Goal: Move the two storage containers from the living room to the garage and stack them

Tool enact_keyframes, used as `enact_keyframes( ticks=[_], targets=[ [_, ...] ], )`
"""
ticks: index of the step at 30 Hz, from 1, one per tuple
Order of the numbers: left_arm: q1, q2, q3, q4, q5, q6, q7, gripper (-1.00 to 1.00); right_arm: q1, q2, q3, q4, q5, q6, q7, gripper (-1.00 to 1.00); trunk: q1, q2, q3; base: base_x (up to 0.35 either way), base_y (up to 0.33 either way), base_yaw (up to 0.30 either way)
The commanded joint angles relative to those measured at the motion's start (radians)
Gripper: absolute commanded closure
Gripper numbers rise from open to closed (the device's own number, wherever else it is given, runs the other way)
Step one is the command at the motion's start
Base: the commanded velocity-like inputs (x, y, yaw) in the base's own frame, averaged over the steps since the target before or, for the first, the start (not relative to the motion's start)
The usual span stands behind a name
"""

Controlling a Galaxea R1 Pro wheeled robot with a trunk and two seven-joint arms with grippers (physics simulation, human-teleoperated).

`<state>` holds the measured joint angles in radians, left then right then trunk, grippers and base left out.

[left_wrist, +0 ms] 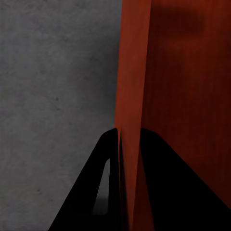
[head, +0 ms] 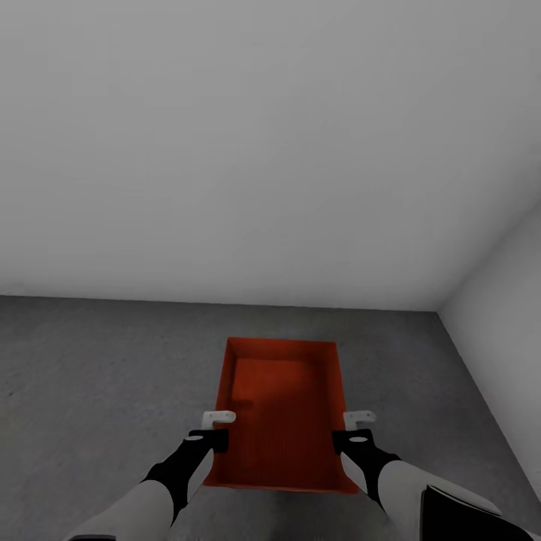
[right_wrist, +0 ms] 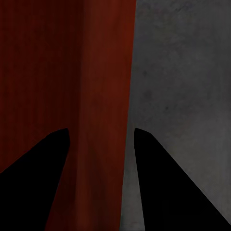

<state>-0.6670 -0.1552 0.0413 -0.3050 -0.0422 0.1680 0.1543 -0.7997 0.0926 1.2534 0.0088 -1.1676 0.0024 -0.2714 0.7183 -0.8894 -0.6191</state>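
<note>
Head view: one storage container point(head: 282, 413) is seen low over the dark concrete floor point(head: 90, 376), near the grey wall corner, so the garage has probably been reached. It's flanked by the left gripper point(head: 219, 427) and right gripper point(head: 358, 424), one on each long wall, presumably so it's kept level.

Left wrist view: the jaws are closed tight onto the container's thin left wall point(left_wrist: 130, 72), one finger each side.

Right wrist view: the jaws are set wider, straddling the right wall point(right_wrist: 103, 96); whether it's actually pinched can't be told.
</note>
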Motion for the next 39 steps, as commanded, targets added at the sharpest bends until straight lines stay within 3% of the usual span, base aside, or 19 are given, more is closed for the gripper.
enact_keyframes(
  ticks=[1, 39],
  targets=[
    [0.000, 0.000, 0.025, 0.000, -0.005, 0.007, 0.001, 1.00, -0.001, -0.001, 0.009, 0.008, 0.003, -0.001, -0.005, 1.00, 0.000, -0.001, -0.001, -0.008, 0.000, 0.000],
    [0.000, -0.001, 0.025, 0.000, -0.005, 0.007, -0.001, 1.00, -0.001, -0.001, 0.009, 0.008, 0.003, -0.001, -0.005, 1.00, 0.000, -0.001, -0.001, -0.021, -0.032, 0.000]
  ],
)
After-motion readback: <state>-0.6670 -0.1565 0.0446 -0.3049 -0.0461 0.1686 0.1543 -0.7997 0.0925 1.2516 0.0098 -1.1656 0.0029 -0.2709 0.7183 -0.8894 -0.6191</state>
